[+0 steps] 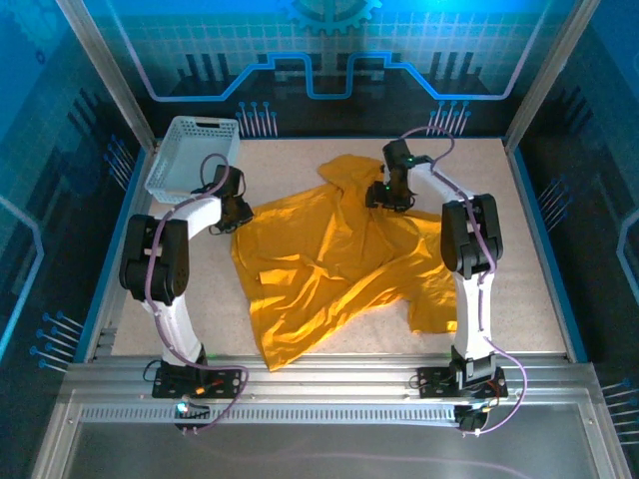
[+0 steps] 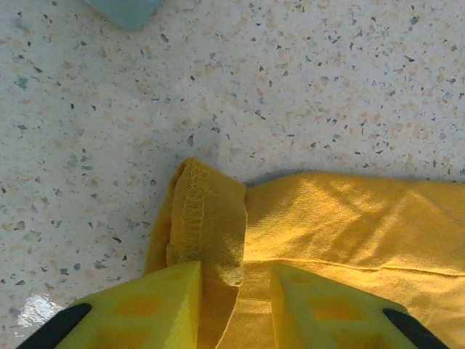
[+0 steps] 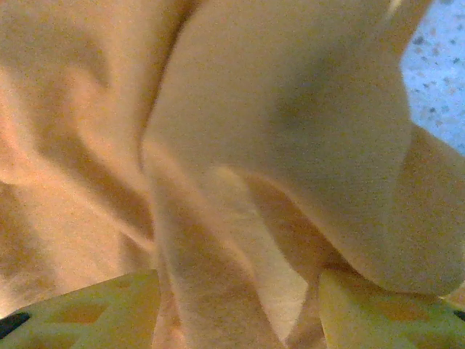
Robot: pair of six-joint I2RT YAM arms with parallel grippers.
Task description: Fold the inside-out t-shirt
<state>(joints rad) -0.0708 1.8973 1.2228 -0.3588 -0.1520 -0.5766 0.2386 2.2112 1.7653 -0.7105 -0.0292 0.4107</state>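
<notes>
No readable text, labels, brands or numbers, inside-out t-shirt plain yellow on its showing side, back wall at 12 o'clock bearing wordless gear-and-circuit graphics

Hem of t-shirt within tool

Speckled table, blue-lit walls

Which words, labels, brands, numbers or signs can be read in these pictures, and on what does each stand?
None can be read.
The t-shirt is plain yellow wherever it is visible.
The basket carries no lettering.
The blue back wall has a gear and line drawings, but no words.
</notes>
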